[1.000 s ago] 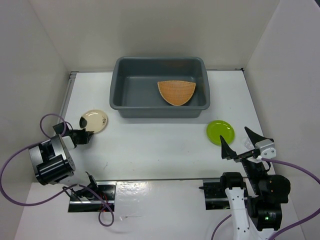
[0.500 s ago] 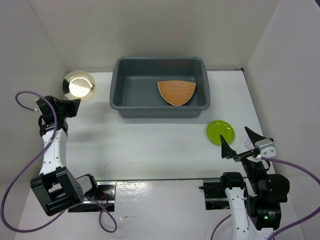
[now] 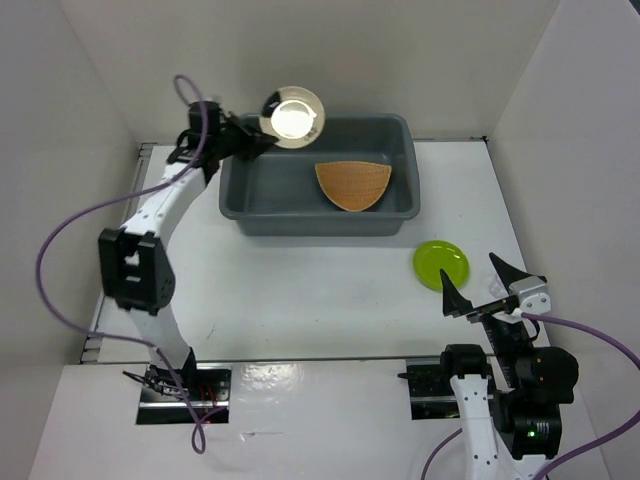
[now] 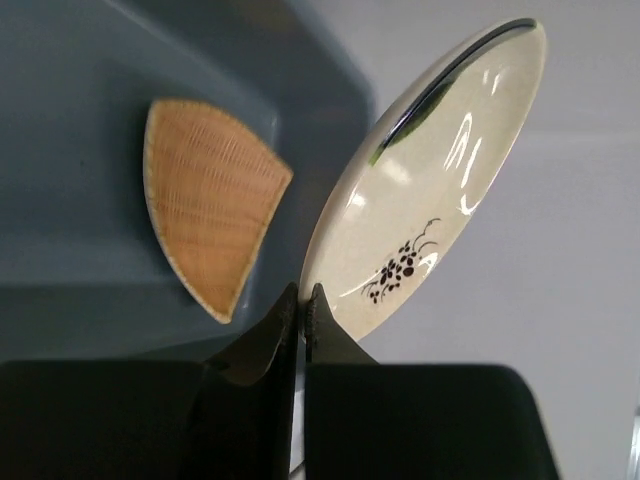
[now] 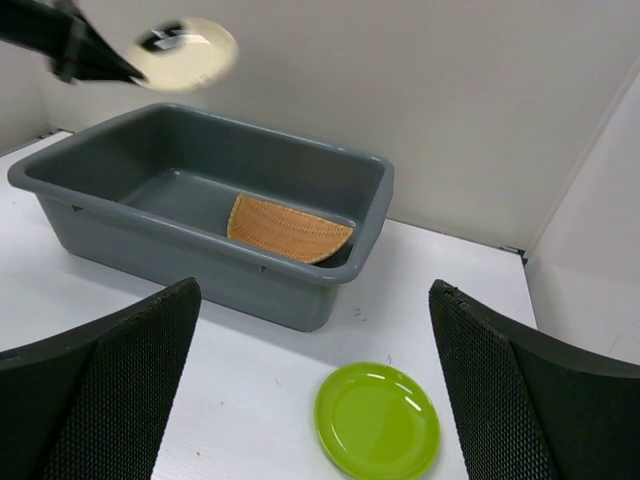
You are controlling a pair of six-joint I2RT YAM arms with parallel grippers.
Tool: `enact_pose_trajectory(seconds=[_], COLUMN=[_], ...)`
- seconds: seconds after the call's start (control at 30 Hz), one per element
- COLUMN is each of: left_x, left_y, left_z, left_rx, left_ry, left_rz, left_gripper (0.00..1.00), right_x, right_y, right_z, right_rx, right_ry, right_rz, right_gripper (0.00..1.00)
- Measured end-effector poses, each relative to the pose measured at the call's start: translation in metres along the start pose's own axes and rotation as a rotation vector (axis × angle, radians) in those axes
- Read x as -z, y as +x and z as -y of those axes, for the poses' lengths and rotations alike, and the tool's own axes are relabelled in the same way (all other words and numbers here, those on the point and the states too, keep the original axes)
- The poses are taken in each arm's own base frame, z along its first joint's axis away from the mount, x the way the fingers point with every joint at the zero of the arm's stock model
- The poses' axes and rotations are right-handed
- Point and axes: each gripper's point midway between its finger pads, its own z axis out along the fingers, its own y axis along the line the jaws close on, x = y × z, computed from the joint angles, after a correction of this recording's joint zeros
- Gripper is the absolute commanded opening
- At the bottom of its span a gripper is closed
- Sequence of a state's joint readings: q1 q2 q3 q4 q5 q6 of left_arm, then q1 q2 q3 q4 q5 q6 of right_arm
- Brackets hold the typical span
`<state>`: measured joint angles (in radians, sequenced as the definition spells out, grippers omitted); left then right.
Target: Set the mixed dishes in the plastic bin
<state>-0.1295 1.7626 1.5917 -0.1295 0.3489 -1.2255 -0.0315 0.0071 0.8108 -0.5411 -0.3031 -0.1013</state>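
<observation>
My left gripper (image 4: 303,295) is pinched tight on the rim of the small cream round plate (image 4: 430,200), the two fingers almost meeting with only the plate's edge between them. The plate is up in the air and tilted, and I can see a dark floral mark on its face. From the top camera it hangs over the far-left corner of the plastic bin (image 3: 310,225), with the left arm reaching out along the left side of the table (image 3: 300,290).

The dark grey bin stands at the middle of the table's far edge. Inside it, the orange-tan woven fan-shaped plate (image 3: 352,184) lies flat on the floor, toward the right end.

My right gripper (image 3: 467,268) is spread wide with nothing in it, hovering at the table's near-right corner. The lime-green round plate (image 3: 441,263) sits on the table just beyond it, near the right edge and apart from the bin.
</observation>
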Motion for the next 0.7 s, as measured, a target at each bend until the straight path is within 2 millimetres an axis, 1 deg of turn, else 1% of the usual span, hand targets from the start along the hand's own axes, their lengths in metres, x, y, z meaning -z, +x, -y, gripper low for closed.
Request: enact_pose_trajectory(seconds=[0.03, 0.07, 0.1, 0.17, 0.23, 0.3, 0.53, 0.63, 0.7], left_x=[-0.019, -0.033, -0.049, -0.072, -0.092, -0.11, -0.148, -0.154, -0.157], left_y=[0.014, 0.026, 0.042, 0.073, 0.094, 0.109, 0.146, 0.162, 0.169], left_z=[0.0, -0.001, -0.008, -0.018, -0.028, -0.039, -0.086, -0.112, -0.126], left_rx=[-0.023, -0.033, -0.046, -0.067, -0.086, -0.106, -0.119, -0.103, -0.093], left_ry=[-0.009, -0.018, -0.042, -0.081, -0.114, -0.136, -0.227, -0.286, -0.312], left_rz=[-0.049, -0.088, -0.135, -0.233, -0.305, -0.352, -0.462, -0.502, -0.519], left_gripper=[0.0, 0.0, 0.0, 0.0, 0.0, 0.0, 0.0, 0.0, 0.0], right_x=[0.0, 0.0, 0.0, 0.0, 0.0, 0.0, 0.0, 0.0, 0.0], right_y=[0.0, 0.0, 0.0, 0.0, 0.0, 0.0, 0.0, 0.0, 0.0], right_z=[0.0, 0.0, 0.0, 0.001, 0.001, 0.001, 0.001, 0.001, 0.001], right_rx=[0.0, 0.0, 0.0, 0.001, 0.002, 0.002, 0.003, 0.003, 0.003], right_ry=[0.0, 0.0, 0.001, 0.004, 0.006, 0.006, 0.007, 0.007, 0.007], right_rz=[0.0, 0.0, 0.0, 0.0, 0.0, 0.001, 0.001, 0.001, 0.001], right_gripper=[0.99, 0.99, 0.99, 0.99, 0.99, 0.99, 0.99, 0.99, 0.99])
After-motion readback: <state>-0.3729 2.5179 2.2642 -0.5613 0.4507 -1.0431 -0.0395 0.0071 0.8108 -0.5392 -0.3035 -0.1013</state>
